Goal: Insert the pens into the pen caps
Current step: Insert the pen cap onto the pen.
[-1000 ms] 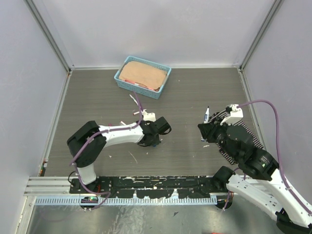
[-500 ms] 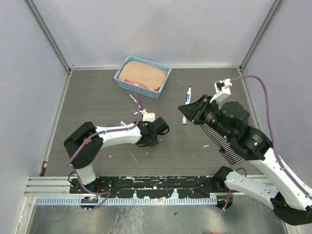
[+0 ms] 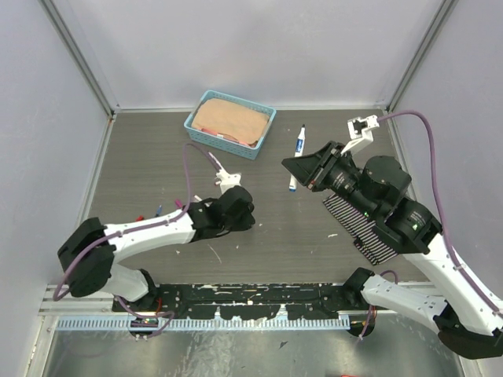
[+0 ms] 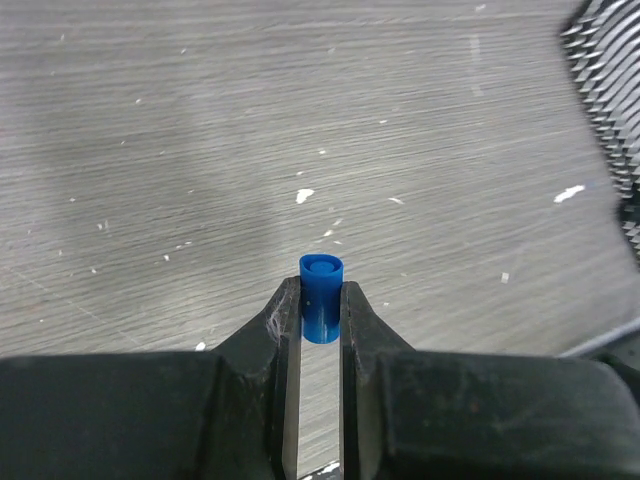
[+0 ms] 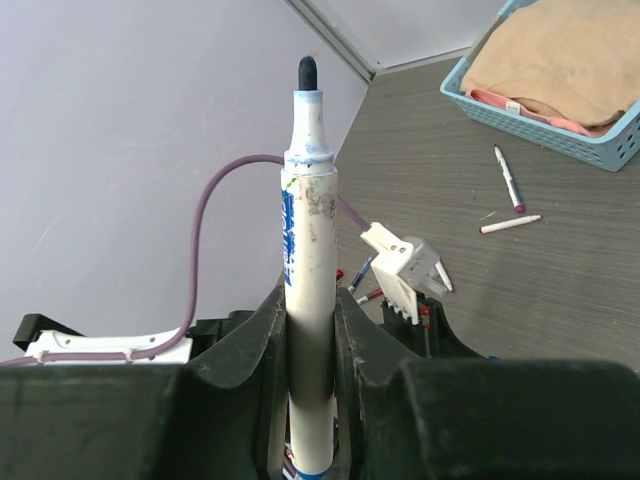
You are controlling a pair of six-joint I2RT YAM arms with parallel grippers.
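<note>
The left gripper (image 4: 321, 300) was closed on a blue cap (image 4: 321, 272). In the left wrist view the cap sat at lower centre, pinched by its lower part between the two fingers, with its round end past the fingertips. Behind it lay the grey wood-grain table (image 4: 150, 150), flecked with white scraps. Whether the cap touched the table could not be told. In the top view the left arm (image 3: 157, 228) ran from the lower left toward the centre. Its wrist hid the fingers and the cap.

The right gripper (image 5: 308, 300) was closed on a pen (image 5: 308, 230). In the right wrist view the pen stood upright left of centre. Its white barrel was smudged, with blue print and a blue collar, and its dark tip was at the top against the wall. In the top view the pen (image 3: 298, 149) showed in the upper middle, just right of the basket (image 3: 193, 126), its tip at the upper end. The right gripper (image 3: 302, 166) stood up and to the right of the left wrist, well apart from it.

The blue basket held a tan cloth (image 3: 229, 118). In the right wrist view a loose pen (image 5: 508, 178) and a second loose pen (image 5: 510, 224) lay on the table below the basket, at right. More pens (image 3: 157, 210) lay beside the left arm, at middle left of the top view.
</note>
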